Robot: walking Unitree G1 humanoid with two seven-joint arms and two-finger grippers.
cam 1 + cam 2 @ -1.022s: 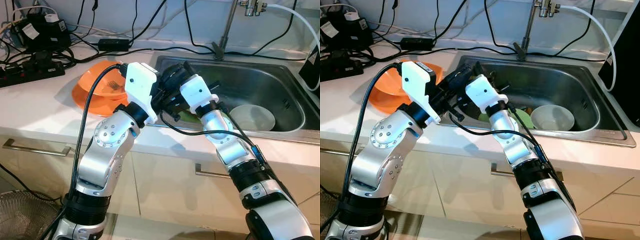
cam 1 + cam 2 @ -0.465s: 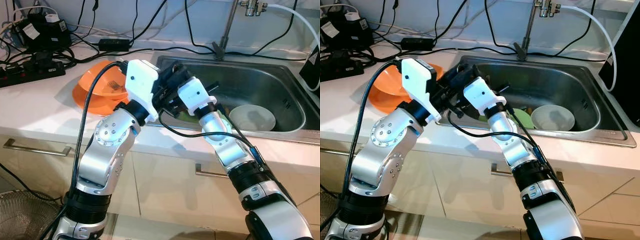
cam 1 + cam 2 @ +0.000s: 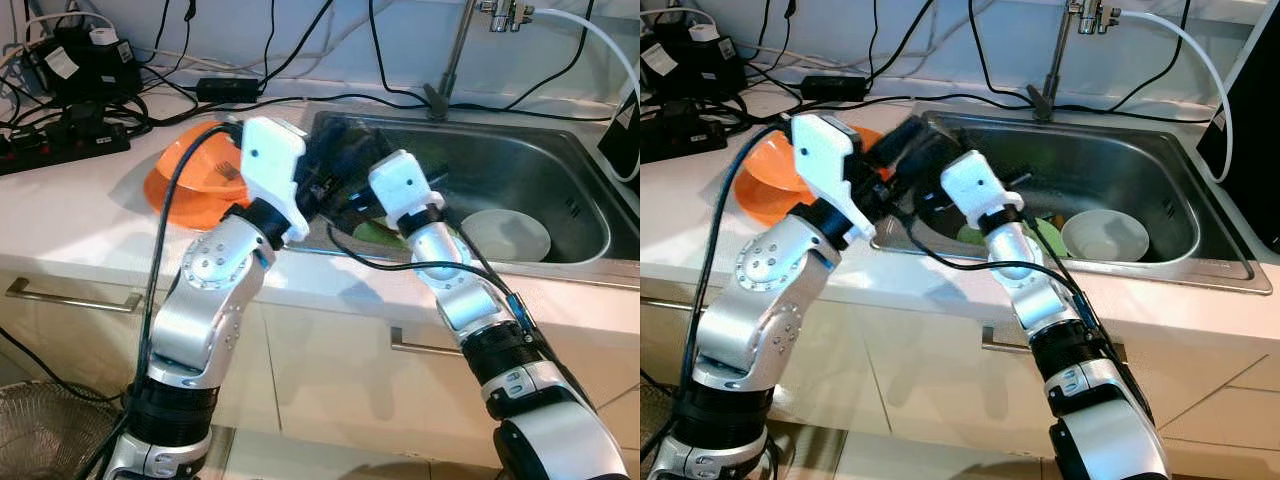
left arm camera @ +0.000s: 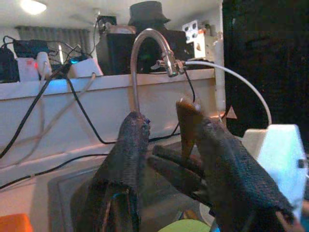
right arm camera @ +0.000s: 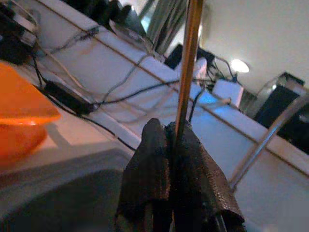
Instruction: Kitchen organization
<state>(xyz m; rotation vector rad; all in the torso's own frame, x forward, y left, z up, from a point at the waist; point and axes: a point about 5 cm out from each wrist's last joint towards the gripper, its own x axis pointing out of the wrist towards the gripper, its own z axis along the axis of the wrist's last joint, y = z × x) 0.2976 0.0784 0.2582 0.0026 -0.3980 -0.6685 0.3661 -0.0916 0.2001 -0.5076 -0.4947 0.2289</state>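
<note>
Both grippers crowded together over the left end of the sink [image 3: 560, 150], just inside its rim. Right gripper [image 5: 170, 145] pinched tight on a thin brown stick [image 5: 186, 67], likely a chopstick, which stands up between its fingers; in the left wrist view the same stick's end [image 4: 187, 121] pokes up between the left gripper's [image 4: 166, 145] spread fingers, with the other gripper's black fingers reaching across the gap. Left gripper parted, not closed on anything. Little spare room there: wrists nearly touching, cables looping under them.

Orange bowl [image 3: 195, 170] on the white counter [image 3: 80, 220], just left of the sink edge and close behind the left wrist. Down in the basin, a white bowl [image 3: 508, 235] toward the right, a green plate [image 3: 385, 232] beside it, partly hidden by the right arm. Faucet [image 3: 450, 60] at the back rim. Power strips and tangled cables [image 3: 70, 90] along the back left of the counter. Basin's right half open and roomy.
</note>
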